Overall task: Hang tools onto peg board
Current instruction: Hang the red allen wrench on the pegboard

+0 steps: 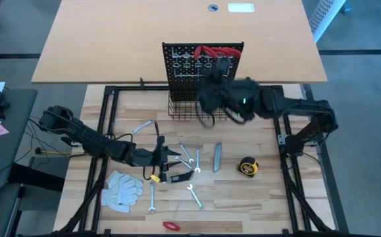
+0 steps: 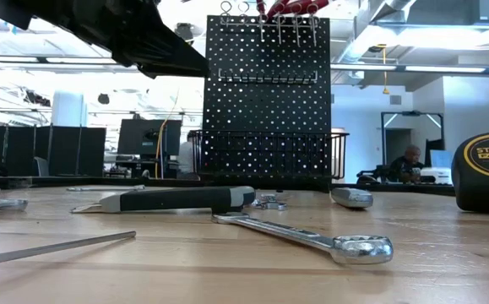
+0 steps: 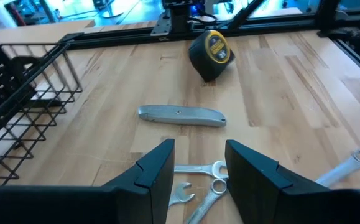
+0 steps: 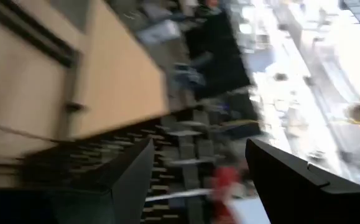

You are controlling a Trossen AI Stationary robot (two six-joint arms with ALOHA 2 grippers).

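Peg board (image 1: 202,66) stands upright at 12 o'clock of the wooden surface (image 1: 262,197), wire basket (image 1: 183,110) along its base. Red-handled pliers (image 1: 216,51) hang on the top hooks; in the low view the red handles (image 2: 290,8) show at the top edge of the board (image 2: 265,101).

Right pincer (image 1: 211,105) is up at the board front, just over the basket, blurred in the high view. Right wrist view shows its fingers (image 4: 127,177) spread with nothing between them, the board and a red blur ahead.

Left pincer (image 1: 177,164) is held well above the centre of the surface, over the wrenches. Left wrist view: fingers (image 3: 155,171) spread, nothing pinched, two wrench ends (image 3: 207,180) lying just beyond the tips.

Still on the surface: grey utility knife (image 1: 217,157) at about 3 o'clock of the left pincer, also (image 3: 181,116); yellow-black tape measure (image 1: 247,166) farther out at 3 o'clock, also (image 3: 209,53); silver wrench (image 1: 143,126) at 10 o'clock; another wrench (image 1: 195,197) at 5 o'clock; a wrench (image 1: 152,197) at 7 o'clock, beside the white work gloves (image 1: 122,191). Small red item (image 1: 171,225) at 6 o'clock near the front edge, kind unclear.

Low view: a long wrench (image 2: 312,238) lies in the foreground, a black-handled tool (image 2: 176,199) behind it.
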